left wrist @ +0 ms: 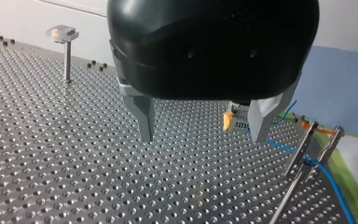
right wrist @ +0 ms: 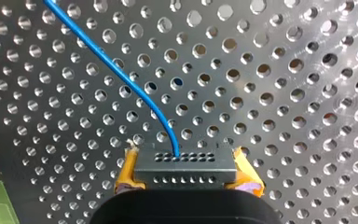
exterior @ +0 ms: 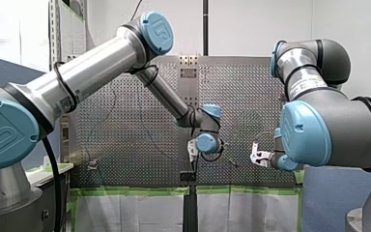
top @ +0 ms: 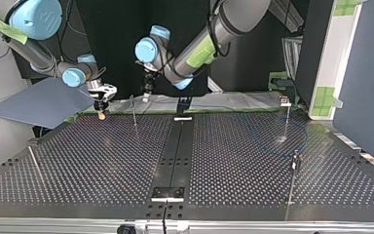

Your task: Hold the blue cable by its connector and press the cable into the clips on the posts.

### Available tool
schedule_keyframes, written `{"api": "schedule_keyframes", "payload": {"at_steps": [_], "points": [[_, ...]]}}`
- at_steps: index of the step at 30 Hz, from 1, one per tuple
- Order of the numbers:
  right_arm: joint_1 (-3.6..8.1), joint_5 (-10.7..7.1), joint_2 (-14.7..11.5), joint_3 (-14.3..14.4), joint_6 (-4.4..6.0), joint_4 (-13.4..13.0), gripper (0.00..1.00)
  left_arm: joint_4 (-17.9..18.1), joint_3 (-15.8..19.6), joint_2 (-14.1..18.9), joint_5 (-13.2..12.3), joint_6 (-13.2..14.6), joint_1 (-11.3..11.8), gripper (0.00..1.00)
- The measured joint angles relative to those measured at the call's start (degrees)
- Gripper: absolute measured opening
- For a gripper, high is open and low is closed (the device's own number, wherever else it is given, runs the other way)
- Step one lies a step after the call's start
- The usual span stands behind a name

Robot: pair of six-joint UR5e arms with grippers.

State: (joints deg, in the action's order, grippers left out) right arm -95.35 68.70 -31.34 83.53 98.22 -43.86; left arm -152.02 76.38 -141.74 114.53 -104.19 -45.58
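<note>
Over perforated table (right wrist: 284, 70), right end effector (right wrist: 185, 162) clamps connector (right wrist: 186, 171) (yellow pads (right wrist: 126, 169)); left end effector (left wrist: 203, 137) spread wide.

The connector (right wrist: 186, 170) is a dark rectangular block with two rows of small holes, clamped between the yellow pads (right wrist: 127, 173) of my right gripper (right wrist: 186, 163). The thin blue cable (right wrist: 121, 77) leaves its upper row and curves away slack, passing two slim metal posts (left wrist: 303, 149). Whether it sits in their clips is unclear.

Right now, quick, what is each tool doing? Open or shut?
Left tool: open, holding nothing.
Right tool: shut on the connector of the blue cable.
</note>
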Motion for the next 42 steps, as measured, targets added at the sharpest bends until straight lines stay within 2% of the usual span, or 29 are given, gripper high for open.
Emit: {"api": "schedule_keyframes", "payload": {"at_steps": [8, 19, 34, 42], "points": [[-0.28, -0.05, 0.0, 0.0, 0.05, 0.0, 0.00, -3.4, 3.9, 3.9, 0.3, -0.3, 0.0, 1.00], [-0.34, -0.05, 0.0, 0.0, 0.06, 0.0, 0.00, -4.1, 9.3, 9.3, 2.3, -0.5, -0.2, 1.00], [-0.82, -0.04, 0.0, 0.0, 0.06, 0.0, 0.00, -1.9, 16.6, 16.6, 3.5, -1.2, -0.6, 1.00], [-1.20, -0.05, 0.0, -0.2, 0.06, 0.0, 0.00, 1.5, 20.4, 20.4, 3.7, -3.6, -0.2, 1.00]]}}
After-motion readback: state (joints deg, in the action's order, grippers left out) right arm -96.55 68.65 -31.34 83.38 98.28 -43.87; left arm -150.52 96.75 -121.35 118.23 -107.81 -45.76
